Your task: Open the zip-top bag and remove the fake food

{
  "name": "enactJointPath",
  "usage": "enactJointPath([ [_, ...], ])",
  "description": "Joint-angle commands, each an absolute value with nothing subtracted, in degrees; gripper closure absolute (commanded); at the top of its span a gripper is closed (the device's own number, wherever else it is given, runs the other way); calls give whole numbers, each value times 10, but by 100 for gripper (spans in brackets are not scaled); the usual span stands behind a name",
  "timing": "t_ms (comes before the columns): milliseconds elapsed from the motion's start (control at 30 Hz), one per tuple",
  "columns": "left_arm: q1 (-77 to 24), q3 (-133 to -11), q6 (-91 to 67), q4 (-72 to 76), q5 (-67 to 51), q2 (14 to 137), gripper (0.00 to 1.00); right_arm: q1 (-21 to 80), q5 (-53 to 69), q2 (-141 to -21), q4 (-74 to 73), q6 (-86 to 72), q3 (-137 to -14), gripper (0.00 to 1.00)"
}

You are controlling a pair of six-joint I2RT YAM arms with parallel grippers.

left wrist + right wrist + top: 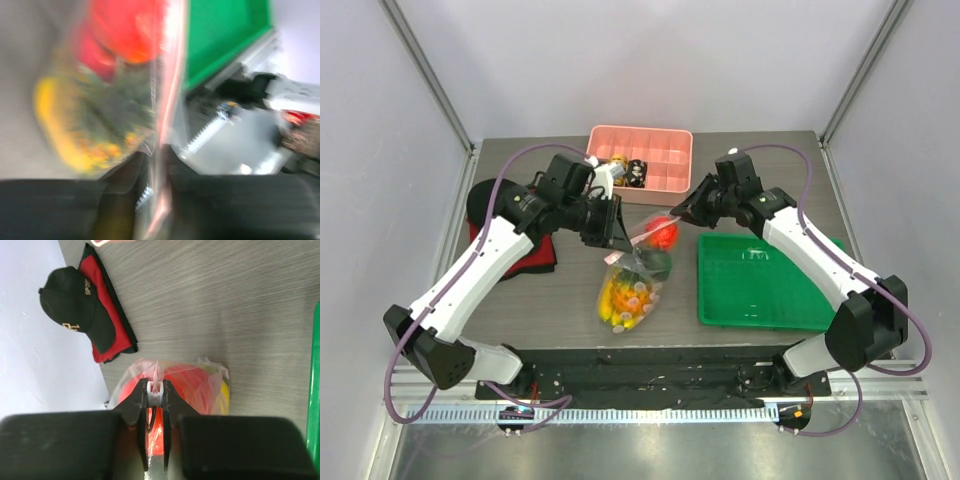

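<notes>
The clear zip-top bag (632,282) hangs between both grippers above the table, stuffed with fake food: a red fruit (663,233) at the top, a dark green piece (658,264) and yellow-orange fruit (618,300) lower down. My left gripper (616,236) is slightly open around the bag's pinkish zip strip (167,110); the left wrist view is blurred, with the food (100,110) to the left. My right gripper (157,392) is shut on the white zip slider (156,394) at the bag's top edge, red fruit (187,382) just beyond it.
A green tray (765,283) lies right of the bag. A pink compartment box (660,160) with small ring-shaped pieces stands at the back. A black cap (67,305) and red-black cloth (107,315) lie at the left.
</notes>
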State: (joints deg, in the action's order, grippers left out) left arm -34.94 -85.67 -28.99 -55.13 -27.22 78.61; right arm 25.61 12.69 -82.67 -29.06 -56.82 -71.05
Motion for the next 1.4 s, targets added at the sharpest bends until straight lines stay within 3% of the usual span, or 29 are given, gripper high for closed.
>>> enactJointPath([
  [0, -376, -912, -221, -570, -94, 734, 52, 258, 121, -817, -336, -582, -784, 98],
  [33, -385, -913, -208, -543, -69, 725, 39, 262, 121, -818, -356, -583, -795, 99],
  [100, -399, -903, -191, -502, -40, 707, 24, 265, 120, -825, -380, -584, -830, 99],
  [267, -468, -875, -110, -382, -31, 727, 19, 274, 113, -838, -446, -586, -887, 99],
  [467, -485, -938, -86, -391, -42, 829, 21, 273, 105, -833, -454, -606, -885, 99],
  [500, -491, -940, -86, -384, -37, 836, 20, 273, 105, -832, -454, -607, -884, 99],
  [567, -506, -928, -82, -361, 16, 843, 7, 274, 106, -833, -454, -616, -885, 98],
  [633, -533, -903, -62, -324, 53, 843, 7, 278, 106, -834, -453, -620, -887, 98],
  [733, -554, -904, -42, -316, 125, 854, 13, 283, 100, -831, -453, -624, -889, 99],
  [833, -556, -918, -46, -327, 142, 869, 40, 285, 99, -828, -453, -627, -886, 99],
  [867, -556, -935, -50, -337, 150, 874, 55, 286, 99, -827, -454, -625, -887, 98],
  [967, -556, -980, -46, -398, 142, 904, 67, 287, 92, -822, -453, -619, -892, 91],
  [1133, -556, -980, -52, -410, 114, 910, 71, 287, 98, -819, -441, -617, -892, 86],
  [1233, -556, -979, -53, -414, 109, 912, 85, 289, 102, -819, -432, -620, -892, 85],
  [1333, -556, -979, -54, -419, 111, 916, 88, 292, 98, -813, -425, -623, -886, 82],
  [1367, -556, -980, -55, -421, 113, 917, 100, 292, 101, -810, -423, -623, -884, 78],
])
